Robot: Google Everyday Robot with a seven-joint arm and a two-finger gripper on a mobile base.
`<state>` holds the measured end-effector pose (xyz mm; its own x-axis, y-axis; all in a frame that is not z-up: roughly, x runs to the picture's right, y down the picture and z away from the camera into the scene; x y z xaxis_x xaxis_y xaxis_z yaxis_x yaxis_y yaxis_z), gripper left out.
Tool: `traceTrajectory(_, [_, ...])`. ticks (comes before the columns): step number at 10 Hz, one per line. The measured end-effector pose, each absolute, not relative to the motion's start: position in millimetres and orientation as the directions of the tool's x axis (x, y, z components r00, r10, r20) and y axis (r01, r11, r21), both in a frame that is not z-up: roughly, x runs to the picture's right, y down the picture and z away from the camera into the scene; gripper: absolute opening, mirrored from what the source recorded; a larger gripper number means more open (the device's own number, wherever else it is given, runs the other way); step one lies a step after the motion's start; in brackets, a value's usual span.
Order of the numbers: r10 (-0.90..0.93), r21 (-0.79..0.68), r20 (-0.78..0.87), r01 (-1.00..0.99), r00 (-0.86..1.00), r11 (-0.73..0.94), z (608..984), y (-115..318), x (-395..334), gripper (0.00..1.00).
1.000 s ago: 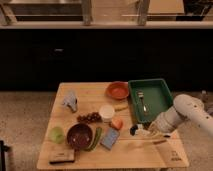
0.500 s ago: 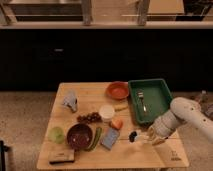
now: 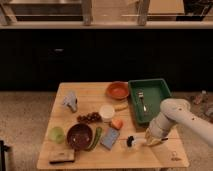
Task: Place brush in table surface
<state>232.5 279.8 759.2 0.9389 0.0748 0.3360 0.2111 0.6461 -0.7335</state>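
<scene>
The brush [image 3: 131, 141] has a dark round head, a white neck and a thin pale handle. It lies level, just above or on the table surface [image 3: 150, 159], near the front right and beside the blue sponge [image 3: 110, 138]. My gripper [image 3: 149, 141] is at the handle end and shut on the handle. The white arm [image 3: 175, 117] reaches in from the right.
A green tray [image 3: 159, 89] with a fork [image 3: 142, 100] stands at the back right. An orange bowl [image 3: 117, 90], white cup [image 3: 106, 111], grapes [image 3: 89, 118], brown bowl [image 3: 80, 136], green apple [image 3: 56, 134] and dark block [image 3: 62, 156] are spread to the left.
My gripper has moved the brush down and a little left, from above the table's right side to just over the wood near the sponge.
</scene>
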Motion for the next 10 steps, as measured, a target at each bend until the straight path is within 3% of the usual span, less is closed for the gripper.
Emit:
traceTrajectory(6, [0.050, -0.740, 0.317, 0.214, 0.947, 0.638, 759.0, 284.6, 232.4, 0.75])
traceTrajectory(7, [0.050, -0.740, 0.317, 0.214, 0.947, 0.638, 759.1, 284.5, 232.4, 0.80])
traceTrajectory(10, [0.065, -0.739, 0.306, 0.194, 0.950, 0.645, 758.5, 283.5, 235.2, 0.80])
